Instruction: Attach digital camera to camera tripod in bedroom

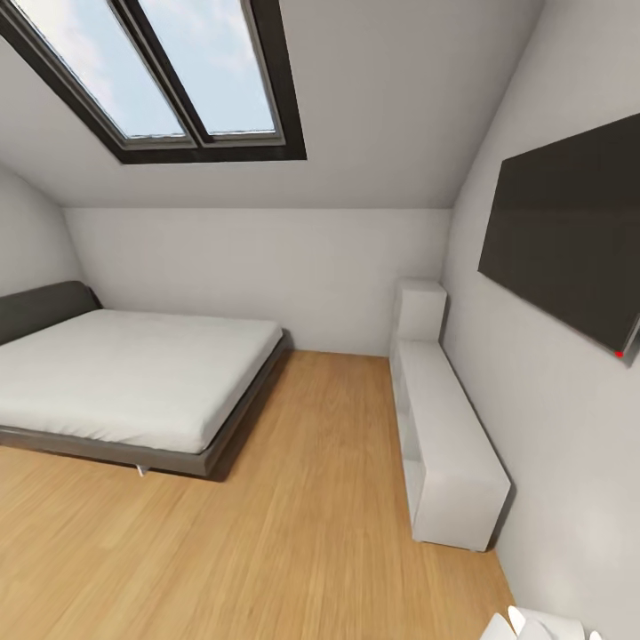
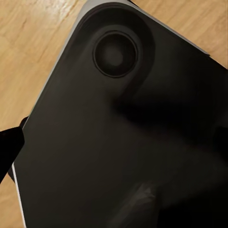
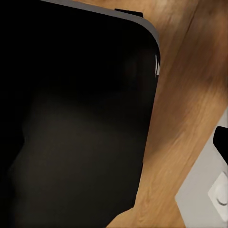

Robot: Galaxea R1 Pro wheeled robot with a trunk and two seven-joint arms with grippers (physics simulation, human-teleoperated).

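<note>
Head view: the bedroom, pale grey walls (image 1: 267,267), sloped ceiling with a dark-framed skylight (image 1: 169,71) showing sky. Grey bed (image 1: 133,382) at left, dark headboard against the left wall, on a wood plank floor (image 1: 293,533). Low white shelf (image 1: 449,444) along the right wall, a taller white cube (image 1: 420,311) at its far end. Dark flat panel (image 1: 569,231) mounted on the right wall, small red dot at its lower corner. White robot part (image 1: 533,625) at the bottom edge. Camera and tripod can't be placed from these views.

Left wrist view: dark rounded robot base panel (image 2: 128,142) with a round recess (image 2: 115,53), plank floor beyond it. Left claw: can't tell whether spread or pressed together.

Right wrist view: black panel (image 3: 71,118) with a grey rim, plank floor beside it, white-grey robot part (image 3: 209,190) at the corner. Right claw: state can't be told.
</note>
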